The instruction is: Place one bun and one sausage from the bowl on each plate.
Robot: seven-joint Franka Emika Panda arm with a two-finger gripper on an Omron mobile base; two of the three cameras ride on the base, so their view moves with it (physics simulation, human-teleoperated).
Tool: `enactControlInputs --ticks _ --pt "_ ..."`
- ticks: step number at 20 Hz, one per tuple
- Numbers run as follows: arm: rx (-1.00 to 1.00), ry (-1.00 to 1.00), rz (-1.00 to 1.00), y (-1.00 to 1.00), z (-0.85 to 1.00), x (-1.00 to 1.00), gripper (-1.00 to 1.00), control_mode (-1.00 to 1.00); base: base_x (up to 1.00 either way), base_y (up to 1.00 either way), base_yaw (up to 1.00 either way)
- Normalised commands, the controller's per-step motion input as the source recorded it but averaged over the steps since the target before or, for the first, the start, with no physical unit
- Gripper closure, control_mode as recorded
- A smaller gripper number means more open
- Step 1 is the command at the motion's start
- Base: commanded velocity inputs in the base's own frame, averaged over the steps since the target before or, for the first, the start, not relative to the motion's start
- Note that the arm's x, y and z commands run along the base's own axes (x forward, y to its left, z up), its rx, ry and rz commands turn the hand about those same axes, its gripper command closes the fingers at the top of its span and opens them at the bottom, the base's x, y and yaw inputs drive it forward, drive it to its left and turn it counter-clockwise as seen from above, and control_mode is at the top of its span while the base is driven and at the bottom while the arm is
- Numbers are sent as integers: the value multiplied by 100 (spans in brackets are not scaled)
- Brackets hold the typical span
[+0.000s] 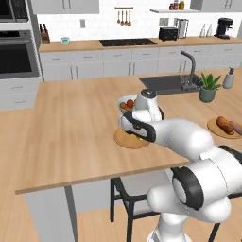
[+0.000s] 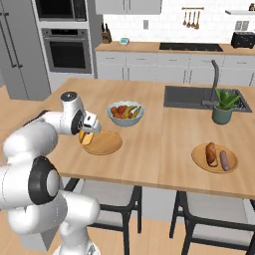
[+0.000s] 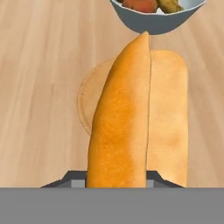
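My gripper [image 2: 87,135] is shut on a long golden bun [image 3: 118,122] and holds it just above the left rim of the near round wooden plate [image 2: 108,143]. In the left base view the gripper [image 1: 135,134] hangs over that plate [image 1: 124,141], with the arm covering much of it. Looking along the hand, the bun covers most of the plate [image 3: 85,100]. A second wooden plate [image 2: 199,160] at the right carries a bun [image 2: 211,153] and a sausage [image 2: 224,160]. The bowl is in view.
A pale grey bowl of fruit [image 2: 125,114] stands just behind the near plate. Farther right are the sink [image 2: 191,97] and a potted plant [image 2: 222,107]. Dark chairs [image 2: 209,214] sit under the counter's front edge.
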Motion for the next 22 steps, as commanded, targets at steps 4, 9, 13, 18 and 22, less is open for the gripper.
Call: enactControlInputs --ticks 4,9,13,18,22 --pt "0 12 1 21 -48 99 100 -100 0 0 0" --pt "0 6 0 7 -59 56 100 -100 0 0 0" --pt "0 0 -1 0 -44 3 100 -100 0 0 0" --pt "0 0 0 0 -30 0 100 -100 0 0 0" --pt "0 -1 0 -1 -15 2 -100 -100 0 0 0"
